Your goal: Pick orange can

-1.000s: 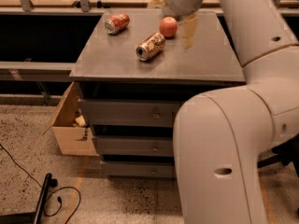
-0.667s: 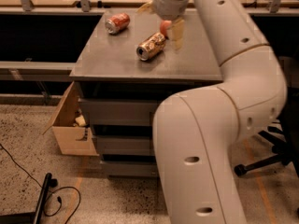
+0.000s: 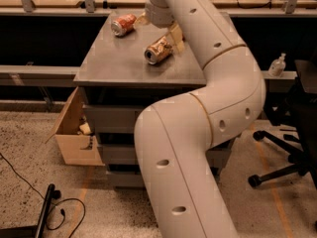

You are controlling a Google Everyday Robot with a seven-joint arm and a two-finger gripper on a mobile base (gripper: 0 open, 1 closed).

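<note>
The orange can (image 3: 157, 49) lies on its side near the middle of the grey cabinet top (image 3: 114, 66), its silver end towards me. My gripper (image 3: 160, 29) hangs just above and behind it. One pale finger (image 3: 176, 36) is down at the can's right end and the other finger (image 3: 142, 19) shows to the left, so the jaws stand open and empty. A redder orange-red can (image 3: 123, 25) lies at the back left of the top. The red apple is hidden behind my arm.
My big white arm (image 3: 198, 133) fills the middle and covers the cabinet's right half. An open cardboard box (image 3: 74, 133) stands left of the drawers. An office chair (image 3: 287, 152) and a small bottle (image 3: 278, 64) are at the right. Cables (image 3: 54, 207) lie on the floor.
My arm has swung left and towards the camera. The gripper has moved from beside the apple to just above the orange can. The apple is now covered by the arm.
</note>
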